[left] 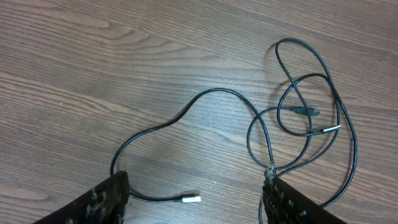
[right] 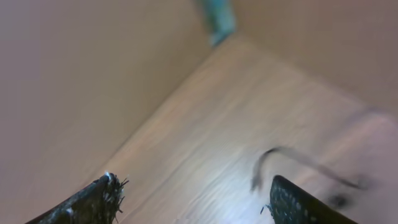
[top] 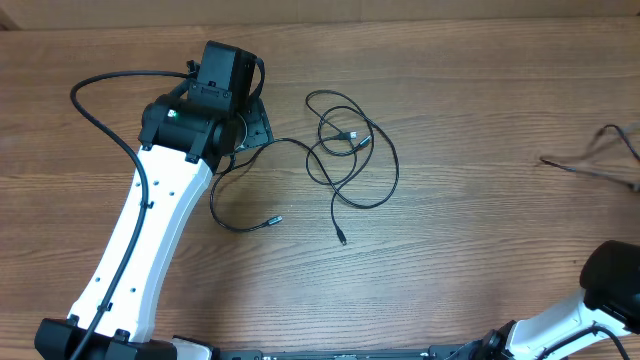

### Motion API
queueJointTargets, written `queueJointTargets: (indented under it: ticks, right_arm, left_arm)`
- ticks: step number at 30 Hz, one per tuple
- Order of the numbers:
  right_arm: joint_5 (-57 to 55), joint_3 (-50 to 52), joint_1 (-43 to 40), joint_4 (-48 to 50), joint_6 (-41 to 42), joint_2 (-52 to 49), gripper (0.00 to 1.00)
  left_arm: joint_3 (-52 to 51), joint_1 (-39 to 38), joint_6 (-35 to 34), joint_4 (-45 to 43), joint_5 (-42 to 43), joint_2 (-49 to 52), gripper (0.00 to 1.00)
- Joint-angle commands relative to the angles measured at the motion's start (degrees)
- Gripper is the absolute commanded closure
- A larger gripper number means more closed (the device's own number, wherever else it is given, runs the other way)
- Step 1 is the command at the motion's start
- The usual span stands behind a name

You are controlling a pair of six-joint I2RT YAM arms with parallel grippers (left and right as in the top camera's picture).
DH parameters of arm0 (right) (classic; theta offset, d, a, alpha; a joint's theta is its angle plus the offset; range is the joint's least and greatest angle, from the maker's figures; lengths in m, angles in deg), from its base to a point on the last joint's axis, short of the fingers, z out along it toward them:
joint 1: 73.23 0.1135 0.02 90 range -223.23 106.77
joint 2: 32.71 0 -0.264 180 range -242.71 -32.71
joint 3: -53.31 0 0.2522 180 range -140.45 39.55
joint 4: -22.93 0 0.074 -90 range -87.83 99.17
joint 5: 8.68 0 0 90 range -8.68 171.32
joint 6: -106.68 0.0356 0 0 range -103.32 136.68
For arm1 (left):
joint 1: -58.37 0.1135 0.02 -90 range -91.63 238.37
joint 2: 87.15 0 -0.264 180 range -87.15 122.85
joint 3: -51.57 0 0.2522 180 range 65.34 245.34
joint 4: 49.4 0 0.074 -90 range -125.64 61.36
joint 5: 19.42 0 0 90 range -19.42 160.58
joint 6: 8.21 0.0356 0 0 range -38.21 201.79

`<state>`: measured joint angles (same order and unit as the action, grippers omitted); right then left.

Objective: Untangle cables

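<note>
Black-fingered, my left gripper [left: 196, 193] stands open over a strand by its silvery plug [left: 191, 200]; right of it the cables [top: 352, 137] lie looped, light, limp, best pinched near a plug. Far right, my right gripper [right: 193, 199] is open beside a blurred cord [right: 298, 158]

Wooden table [top: 480, 260]; black cables [top: 352, 137] in loops; perhaps another cable [top: 558, 163] far right

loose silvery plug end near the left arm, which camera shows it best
Left wrist: the plug end shows close and sharp, silvery tip clear. Overhead shows it only as a tiny tip. Right wrist, blurred, doesn't show it.
</note>
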<state>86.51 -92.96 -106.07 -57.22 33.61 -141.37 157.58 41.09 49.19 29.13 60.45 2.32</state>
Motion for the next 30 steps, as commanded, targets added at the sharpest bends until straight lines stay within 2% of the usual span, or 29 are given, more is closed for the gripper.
queueJointTargets:
  ticks: [1, 5, 9, 12, 30]
  right_arm:
    - [18.78, 0.09, 3.17, -2.05, -2.34, 0.09, 0.23]
    - [21.05, 0.09, 9.31, -9.27, -9.68, -0.15, 0.14]
    - [16.52, 0.09, 14.95, -15.52, -12.76, -1.6, 0.09]
    - [12.9, 0.13, 18.6, -18.93, -12.74, -3.39, 0.09]
    - [12.31, 0.15, 33.16, -26.43, -12.92, -15.85, 0.08]
  left_arm:
    - [0.46, -0.37, 0.96, 0.15, -0.9, -0.66, 0.3]
    - [0.46, -0.35, 0.92, 0.76, -2.49, -0.66, 0.26]
    - [0.46, -0.33, 0.92, 1.27, -3.76, -0.66, 0.22]
    - [0.46, -0.33, 0.94, 1.49, -3.78, -0.66, 0.21]
    - [0.46, -0.33, 0.94, 1.68, -3.87, -0.66, 0.19]
